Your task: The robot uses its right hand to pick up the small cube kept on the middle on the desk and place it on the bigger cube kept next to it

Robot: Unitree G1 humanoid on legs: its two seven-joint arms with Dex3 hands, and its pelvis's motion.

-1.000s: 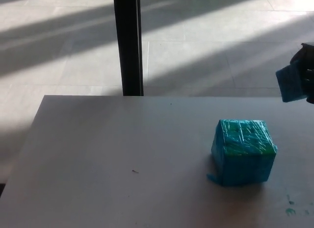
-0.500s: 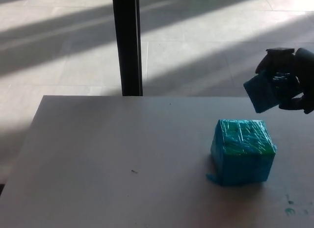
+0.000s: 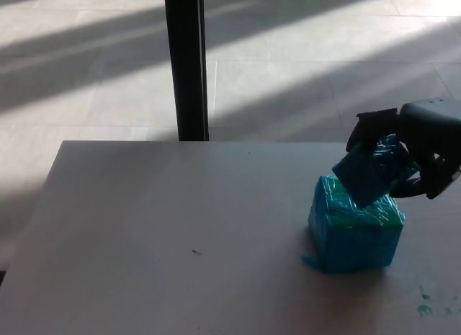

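No brand, label or writing could be read on anything in view.

The surface (image 3: 158, 227) was a plain pale grey top, smooth and matt, with its far edge running straight across the picture and its left edge slanting away toward the near corner. A tiny dark speck (image 3: 196, 252) lay on it left of centre, and a few small green smears (image 3: 425, 308) marked it near the right front corner. Beyond the surface lay a floor (image 3: 288, 54) of large pale tiles, crossed by broad slanting bands of sunlight and shadow. A black upright post (image 3: 186, 61) stood just behind the far edge of the surface.

The bigger cube (image 3: 354, 230) sat on the right part of the surface. It was wrapped in turquoise tape or film with greener streaks across its top; the wrapping looked wrinkled and glossy, and a small tag of it stuck out at the lower left corner.

The small cube (image 3: 366, 173) was a darker blue, also wrapped in something creased. It was tilted, one corner pointing down, over the top of the bigger cube, at or just above it; whether the two touched could not be told. The right hand (image 3: 418, 151), black and blocky, came in from the right edge and was clamped on the small cube, with one finger (image 3: 373, 122) hooked over its upper far side.
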